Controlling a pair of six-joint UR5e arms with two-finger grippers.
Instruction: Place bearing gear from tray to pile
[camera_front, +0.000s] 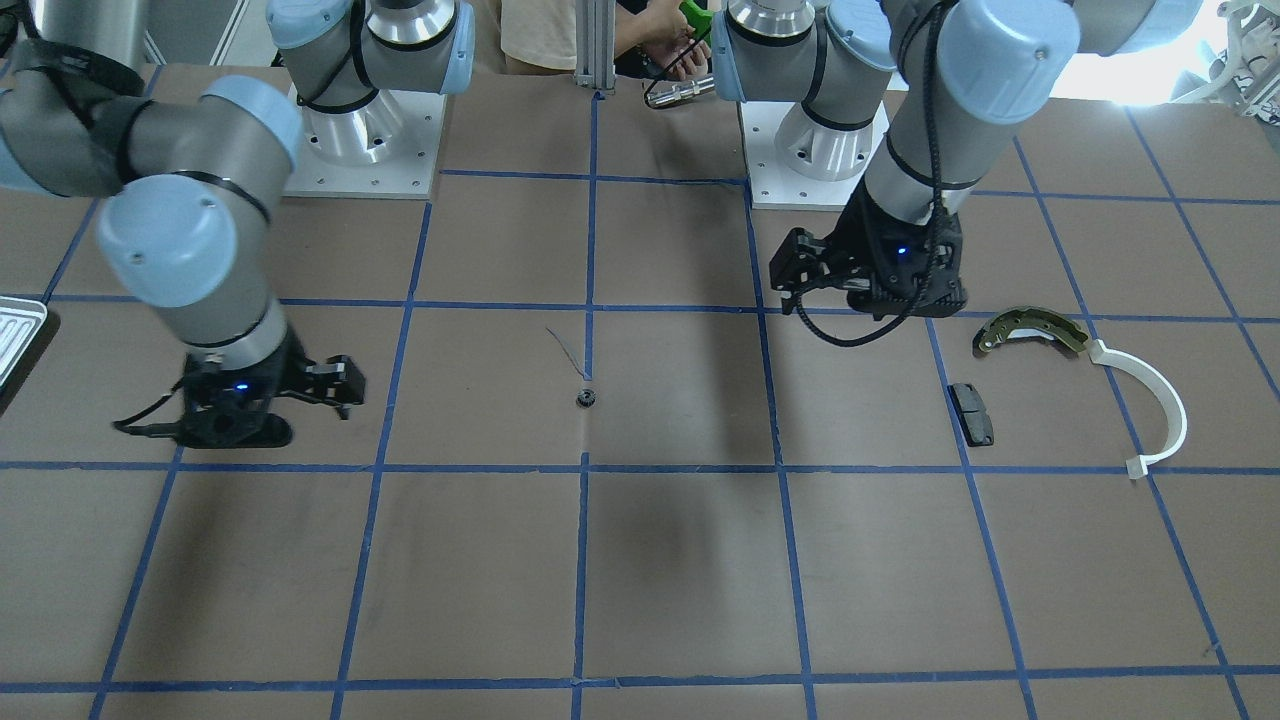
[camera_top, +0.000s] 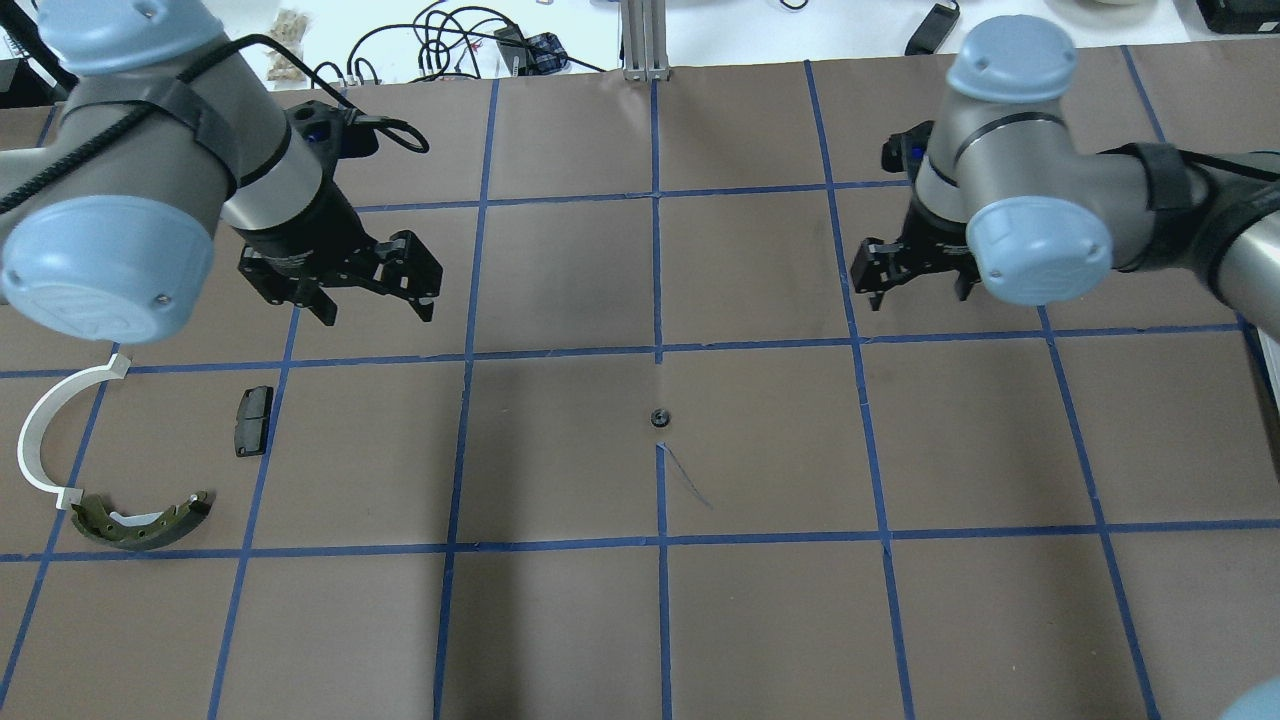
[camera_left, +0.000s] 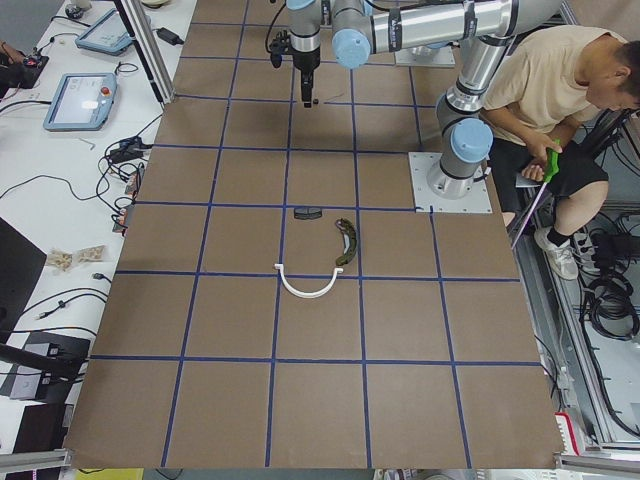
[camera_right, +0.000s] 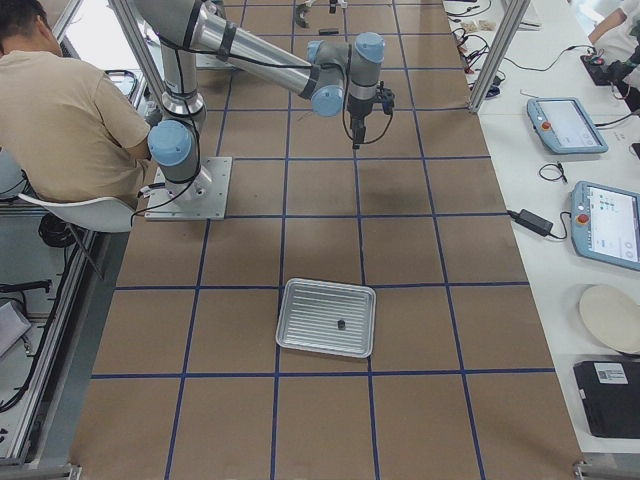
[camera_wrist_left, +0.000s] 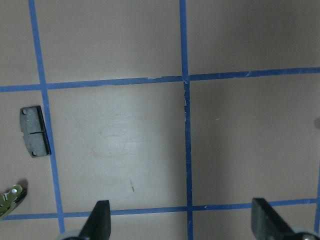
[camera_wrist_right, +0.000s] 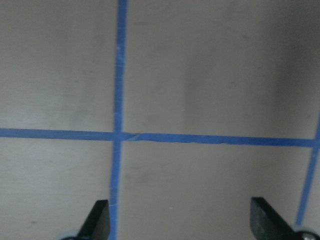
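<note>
A small black bearing gear (camera_top: 659, 418) lies alone on the brown table at its centre, also in the front view (camera_front: 585, 398). The silvery tray (camera_right: 327, 318) is at the robot's right end, with a small dark part (camera_right: 341, 324) on its floor. The pile is at the left end: a bronze shoe (camera_top: 140, 520), a white arc (camera_top: 50, 430) and a black pad (camera_top: 254, 420). My left gripper (camera_top: 375, 290) is open and empty, above the table beside the pad (camera_wrist_left: 35, 131). My right gripper (camera_top: 918, 292) is open and empty over bare table, between the gear and the tray.
Blue tape lines grid the brown table. The tray's corner shows at the front view's left edge (camera_front: 15, 335). An operator (camera_right: 60, 110) sits behind the robot bases. Cables and tablets lie on the white bench beyond the table's far edge.
</note>
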